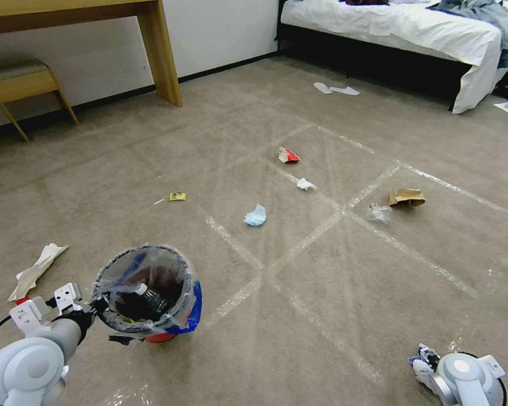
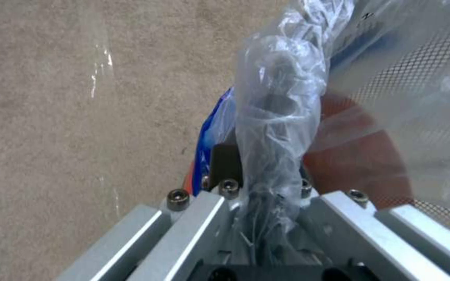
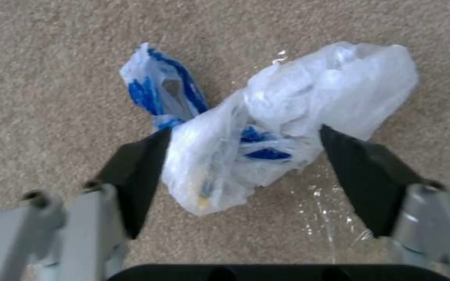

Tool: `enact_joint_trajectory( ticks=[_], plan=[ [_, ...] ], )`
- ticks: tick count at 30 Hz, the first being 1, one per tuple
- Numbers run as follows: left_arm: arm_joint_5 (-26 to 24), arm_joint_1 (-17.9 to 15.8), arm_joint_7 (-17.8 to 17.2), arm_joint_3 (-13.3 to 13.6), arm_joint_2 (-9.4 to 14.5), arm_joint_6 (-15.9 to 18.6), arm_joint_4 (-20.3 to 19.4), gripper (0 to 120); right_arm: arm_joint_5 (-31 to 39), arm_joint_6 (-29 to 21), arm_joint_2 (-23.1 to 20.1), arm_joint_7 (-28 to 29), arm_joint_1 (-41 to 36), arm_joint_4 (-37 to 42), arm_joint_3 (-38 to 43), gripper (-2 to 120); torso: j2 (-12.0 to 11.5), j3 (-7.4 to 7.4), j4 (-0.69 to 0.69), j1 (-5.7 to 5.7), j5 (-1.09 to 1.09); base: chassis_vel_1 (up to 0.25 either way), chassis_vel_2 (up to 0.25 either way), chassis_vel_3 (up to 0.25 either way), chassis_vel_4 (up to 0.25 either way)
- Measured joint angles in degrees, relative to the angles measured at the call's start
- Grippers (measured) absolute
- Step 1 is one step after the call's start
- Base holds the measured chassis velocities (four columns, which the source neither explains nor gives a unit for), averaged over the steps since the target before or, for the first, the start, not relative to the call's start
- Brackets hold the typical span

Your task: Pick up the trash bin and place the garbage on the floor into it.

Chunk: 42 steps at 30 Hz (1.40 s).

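Bin (image 1: 147, 293) sits low left on the carpet (image 1: 322, 293), the left gripper (image 2: 266, 195) clamped on its lined rim. Right gripper (image 3: 240, 156), jaws apart, straddles a white-blue bag (image 3: 266, 128). Open carpet separates them.

No text, label, brand, number or sign can be read anywhere. The crumpled white plastic bag with blue printing (image 3: 266, 144) carries blue marks that form no legible letters, and the small yellow wrapper (image 1: 177, 196) at eleven o'clock is too small to read.
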Motion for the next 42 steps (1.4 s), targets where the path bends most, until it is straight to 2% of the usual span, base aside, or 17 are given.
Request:
enact_joint_trajectory(
  ticks=[1, 4, 6, 7, 8, 11, 21, 26, 30, 32, 33, 35, 36, 38, 39, 41, 42],
  plan=[
    [0.0, 0.0, 0.0, 0.0, 0.0, 0.0, 0.0, 1, 0.0, 0.0, 0.0, 0.0, 0.0, 0.0, 0.0, 71, 0.0, 0.0, 0.0, 0.0, 0.0, 0.0, 0.0, 0.0, 0.0],
    [0.0, 0.1, 0.0, 0.0, -0.2, 0.0, -0.3, 1, -0.7, 0.2, 0.2, -0.5, -0.6, -0.2, -0.1, 56, 0.0, 0.0, 0.0, 0.0, 0.0, 0.0, 0.0, 0.0, 0.0],
    [0.0, 0.2, 0.0, 0.0, -0.2, 0.0, -0.3, 1, -0.8, 0.2, 0.2, -0.5, -0.6, -0.2, -0.1, 55, 0.0, 0.0, 0.0, 0.0, 0.0, 0.0, 0.0, 0.0, 0.0],
    [0.0, 0.3, 0.1, 0.0, -0.2, -0.1, -0.5, 1, -1.2, 0.4, 0.4, -0.9, -1.0, -0.4, -0.3, 45, 0.0, 0.0, 0.0, 0.0, 0.0, 0.0, 0.0, 0.0, 0.0],
    [0.0, 0.3, 0.1, 0.0, -0.2, -0.1, -0.6, 1, -1.6, 0.5, 0.6, -1.1, -1.1, -0.5, -0.5, 42, 0.0, 0.0, 0.0, 0.0, 0.0, 0.0, 0.0, 0.0, 0.0],
    [0.0, 0.4, 0.1, 0.0, -0.2, -0.1, -0.8, 1, -2.0, 0.5, 0.9, -1.3, -1.4, -0.6, -0.9, 36, 0.0, 0.0, 0.0, 0.0, 0.0, 0.0, 0.0, 0.0, 0.0],
    [0.3, 0.7, 0.2, 0.0, -0.4, -0.2, -0.9, 1, -3.6, 1.0, 1.4, -2.2, -1.7, -1.3, -1.9, 33, 0.0, 0.0, 0.0, 0.0, 0.0, 0.0, 0.0, 0.0, 0.0],
    [1.0, 1.0, 0.6, -0.1, -0.5, -0.4, -0.8, 1, -4.3, 1.4, 1.5, -2.6, -1.7, -1.0, -2.3, 14, 0.0, 0.0, 0.0, 0.0, 0.0, 0.0, 0.0, 0.0, 0.0],
    [1.1, 0.9, 0.6, -0.1, -0.5, -0.5, -0.7, 1, -4.0, 1.5, 1.5, -2.6, -2.3, 1.1, -2.0, 20, 0.0, 0.0, 0.01, 0.0, 0.01, 0.0, 0.0, 0.0, 0.0],
    [1.1, 0.8, 0.6, 0.0, -0.5, -0.5, -0.7, 1, -3.2, 1.2, 1.5, -2.4, -3.1, 3.7, -1.3, 31, 0.0, 0.0, 0.01, 0.0, 0.0, 0.0, 0.0, 0.0, 0.0],
    [1.1, 0.8, 0.6, 0.0, -0.5, -0.5, -0.7, 1, -3.2, 1.2, 1.5, -2.4, -3.1, 3.7, -1.3, 31, 0.0, 0.0, 0.01, 0.0, 0.0, 0.0, 0.0, 0.0, 0.0],
    [1.1, 0.7, 0.6, 0.0, -0.4, -0.5, -0.6, 1, -2.8, 0.9, 1.5, -2.2, -3.6, 5.0, -0.8, 41, 0.0, 0.0, 0.0, 0.0, 0.0, 0.0, 0.0, 0.0, 0.0],
    [1.1, 0.7, 0.6, 0.0, -0.4, -0.5, -0.6, 1, -2.8, 0.9, 1.5, -2.2, -3.6, 5.0, -0.8, 41, 0.0, 0.0, 0.0, 0.0, 0.0, 0.0, 0.0, 0.0, 0.0],
    [1.1, 0.7, 0.6, 0.0, -0.4, -0.5, -0.6, 1, -2.8, 0.8, 1.5, -2.2, -3.6, 4.9, -0.8, 53, 0.0, 0.0, 0.0, 0.0, 0.0, 0.0, 0.0, 0.0, 0.0],
    [1.1, 0.7, 0.6, 0.0, -0.4, -0.5, -0.6, 1, -2.8, 0.8, 1.5, -2.2, -3.6, 4.9, -0.8, 53, 0.0, 0.0, 0.0, 0.0, 0.0, 0.0, 0.0, 0.0, 0.0],
    [1.1, 0.7, 0.6, 0.0, -0.5, -0.5, -0.6, 1, -2.9, 0.8, 1.5, -2.2, -3.3, 4.1, -0.8, 64, 0.0, 0.0, 0.0, 0.0, 0.0, 0.0, 0.0, 0.0, 0.0],
    [1.1, 0.7, 0.6, 0.0, -0.5, -0.5, -0.6, 1, -2.9, 0.8, 1.5, -2.2, -3.3, 4.1, -0.8, 64, 0.0, 0.0, 0.0, 0.0, 0.0, 0.0, 0.0, 0.0, 0.0]
  ],
)
